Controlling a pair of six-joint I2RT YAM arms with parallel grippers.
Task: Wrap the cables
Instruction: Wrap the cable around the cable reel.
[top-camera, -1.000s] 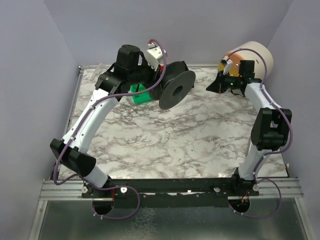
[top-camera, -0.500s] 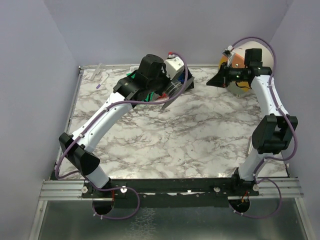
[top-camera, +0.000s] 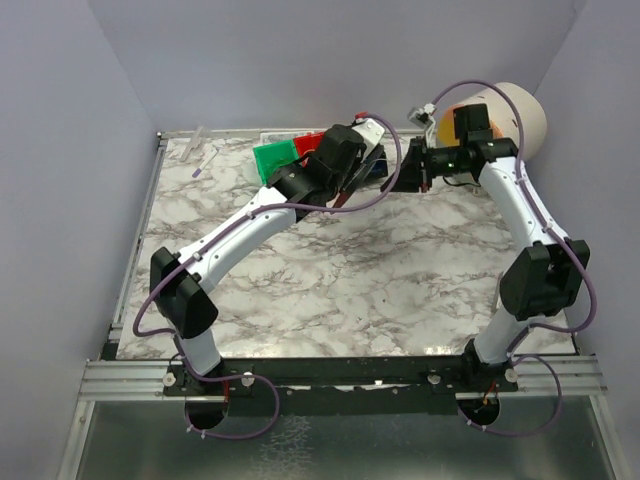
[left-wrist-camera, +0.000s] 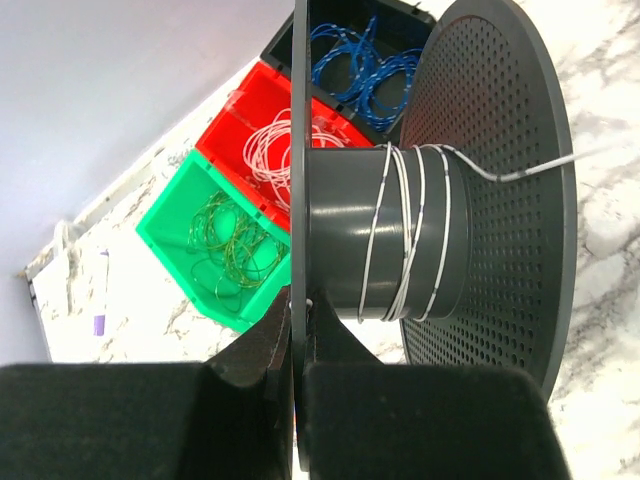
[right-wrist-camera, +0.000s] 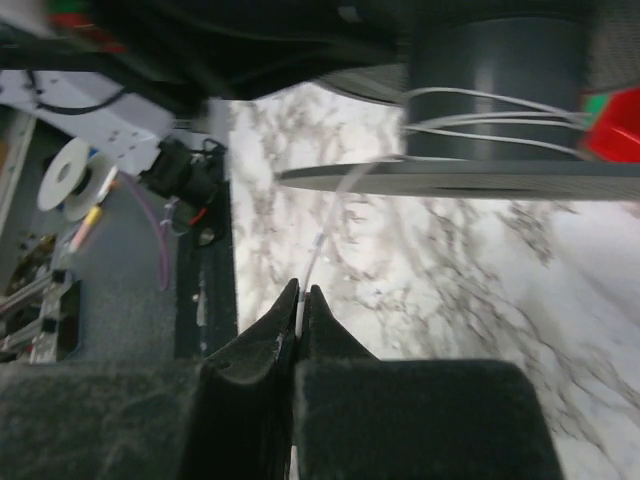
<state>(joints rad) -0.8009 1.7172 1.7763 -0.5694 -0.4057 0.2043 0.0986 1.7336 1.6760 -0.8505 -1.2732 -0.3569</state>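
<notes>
Marbled tabletop (top-camera: 350, 290), lilac walls (top-camera: 300, 60), coiled cables (left-wrist-camera: 262, 150)

White cable (right-wrist-camera: 316, 250) in right gripper (right-wrist-camera: 300, 300) — spool (right-wrist-camera: 495, 70) above

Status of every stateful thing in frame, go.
dark grey perforated plastic spool: gripped by flange, few turns wound
thin whitish wire: partly wound, tail pinched
left end effector: shut on spool flange
right end effector: shut on wire tail
green plastic bin: loose green wire coils
red plastic bin: loose whitish wire coils
black plastic bin: loose blue wire coils
</notes>
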